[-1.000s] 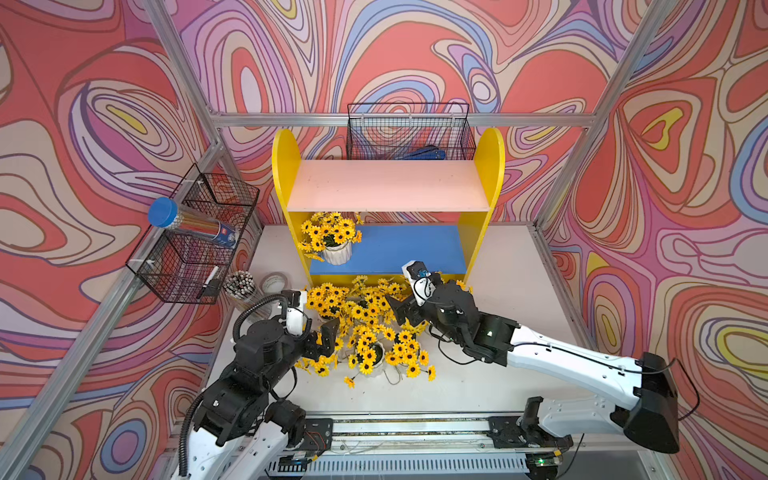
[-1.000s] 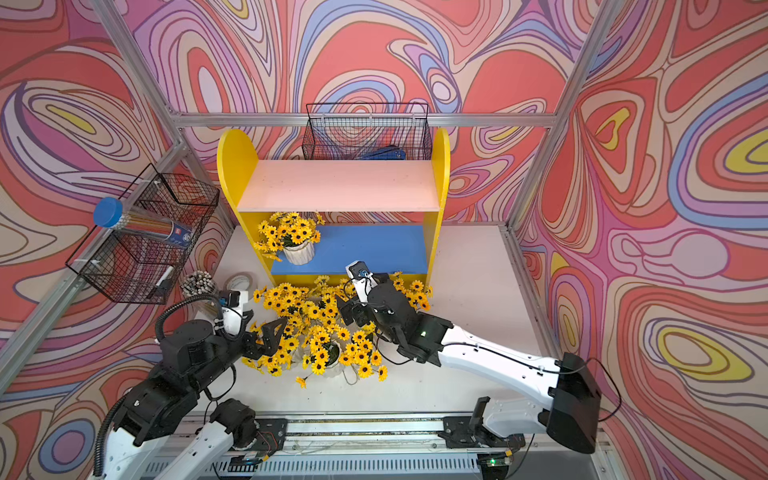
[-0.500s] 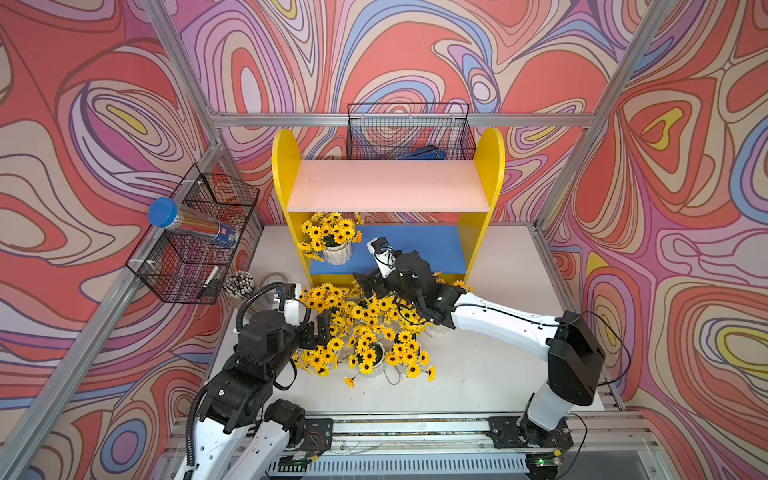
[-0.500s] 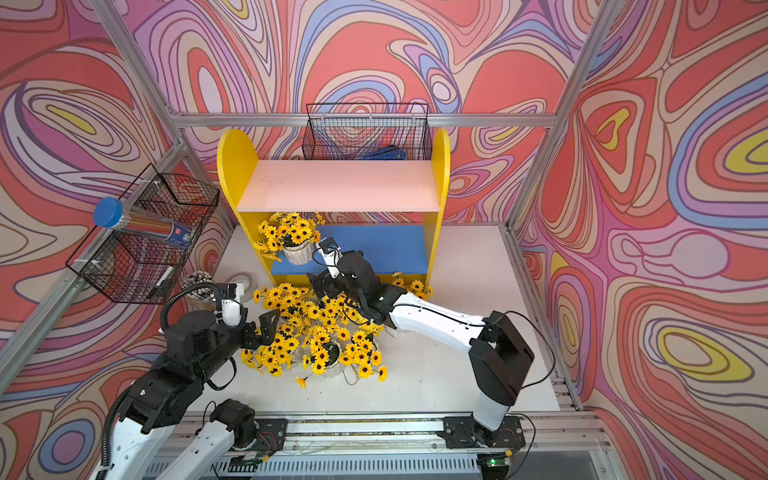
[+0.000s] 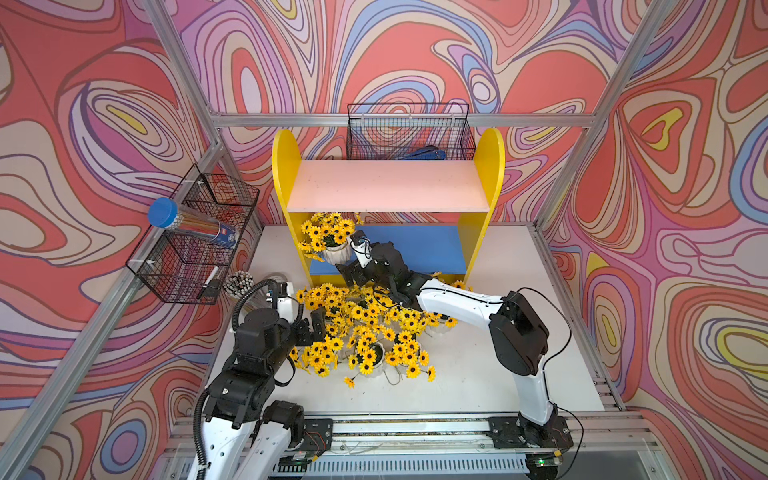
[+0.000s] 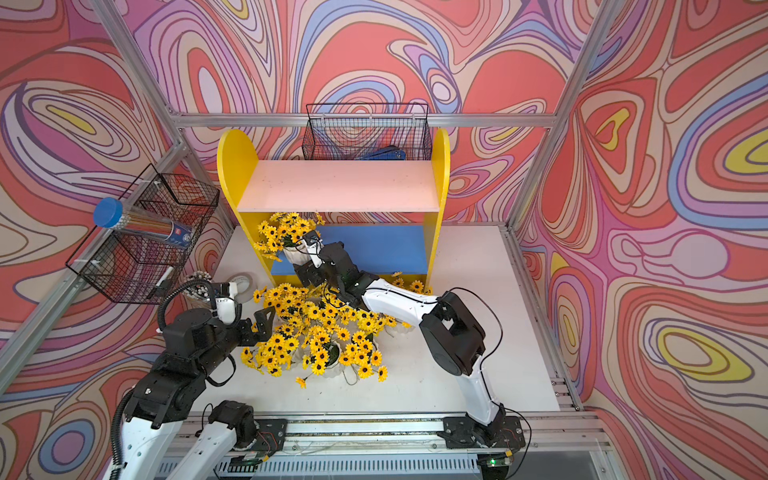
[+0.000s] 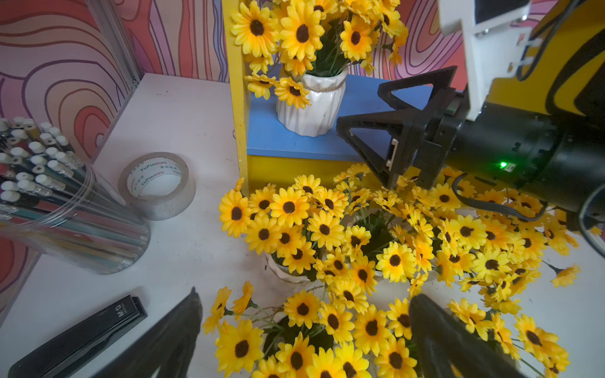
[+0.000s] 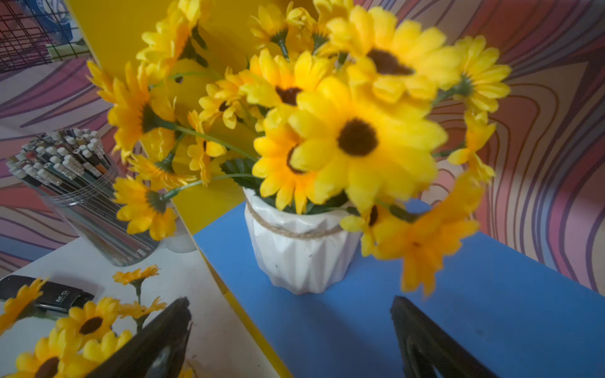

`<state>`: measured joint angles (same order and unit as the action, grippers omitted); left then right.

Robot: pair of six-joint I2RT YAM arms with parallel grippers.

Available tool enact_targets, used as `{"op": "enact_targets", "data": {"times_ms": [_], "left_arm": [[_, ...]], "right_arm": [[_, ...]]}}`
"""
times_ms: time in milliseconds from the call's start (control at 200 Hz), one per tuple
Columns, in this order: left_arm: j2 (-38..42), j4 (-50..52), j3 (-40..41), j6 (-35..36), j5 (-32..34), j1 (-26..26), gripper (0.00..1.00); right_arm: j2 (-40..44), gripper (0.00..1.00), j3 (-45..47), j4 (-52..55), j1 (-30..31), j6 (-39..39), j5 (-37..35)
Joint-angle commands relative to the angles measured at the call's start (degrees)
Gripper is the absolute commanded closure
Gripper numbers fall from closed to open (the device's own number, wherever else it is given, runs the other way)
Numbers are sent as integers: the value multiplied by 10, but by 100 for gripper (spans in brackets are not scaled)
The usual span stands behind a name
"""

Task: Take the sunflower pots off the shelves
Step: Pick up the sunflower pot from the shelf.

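Left tool (image 7: 304, 293) was open, at the left edge of the sunflower pots (image 5: 365, 332) bunched on the desk (image 5: 478, 374). One pot (image 5: 336, 251) stood upright at the left end of the shelves' (image 5: 386, 187) blue lower board (image 5: 424, 249). Right tool (image 8: 290, 299) was open just beside it, not gripping.

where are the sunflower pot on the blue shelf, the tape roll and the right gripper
sunflower pot (image 8: 301, 258), right wrist view, white ribbed body
tape roll (image 7: 160, 207), left wrist view, outer wall
right gripper (image 7: 359, 107), left wrist view, midway between its open fingertips
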<state>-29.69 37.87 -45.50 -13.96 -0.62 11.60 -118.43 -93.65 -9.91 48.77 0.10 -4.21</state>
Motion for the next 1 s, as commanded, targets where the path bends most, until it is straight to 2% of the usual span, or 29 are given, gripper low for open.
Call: {"op": "enact_targets", "data": {"times_ms": [0,235,320,421,731,996], "left_arm": [[6,-5,5,-4,4,-3,0],[14,-8,8,-2,6,-4,0],[12,-8,8,-1,4,-5,0],[13,-10,8,-2,-4,-5,0],[17,-9,10,0,-1,-5,0],[19,-11,11,2,-5,-5,0]], "right_arm": [[-26,2,-35,-21,-4,-14,11],[-83,2,-101,-11,-10,-34,39],[-105,2,-125,-12,-12,-25,2],[-116,2,-126,-38,-18,-22,-3],[-192,2,-235,-28,-29,-3,61],[-256,2,-330,-2,-32,2,74]]}}
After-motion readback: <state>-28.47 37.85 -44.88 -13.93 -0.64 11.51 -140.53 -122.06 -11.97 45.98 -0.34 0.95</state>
